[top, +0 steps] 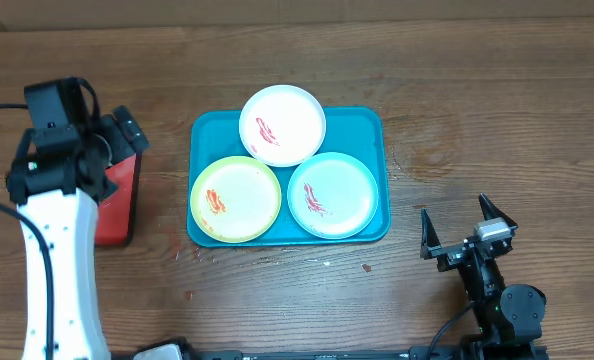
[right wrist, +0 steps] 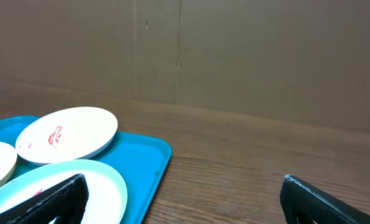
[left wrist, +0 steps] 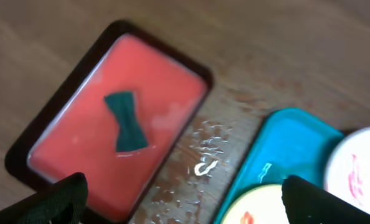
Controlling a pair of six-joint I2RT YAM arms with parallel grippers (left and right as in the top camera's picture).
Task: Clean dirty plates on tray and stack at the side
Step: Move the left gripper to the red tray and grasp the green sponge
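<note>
Noting white plate (top: 283,124), yellow-green plate (top: 235,199), light blue plate (top: 333,194) sauce-smeared on teal tray (top: 362,120); left gripper (left wrist: 186,200), right gripper (top: 455,215) spread wide, empty.

Table (top: 477,90): wood, visible grain, matt with low sheen. Tray (top: 362,125): teal plastic, smooth, mildly glossy. White plate (top: 283,124), yellow-green plate (top: 236,199) and light blue plate (top: 333,194): smooth plastic, satin finish, each marked with red smears (thin and flat). Red tray (left wrist: 154,68): smooth red base, dark rim, wet-looking sheen; the view is blurred. Dark green piece (left wrist: 126,121) lying in it: matt, soft-looking, material not confirmed. Droplets (left wrist: 207,149) on the wood beside it: glossy.
</note>
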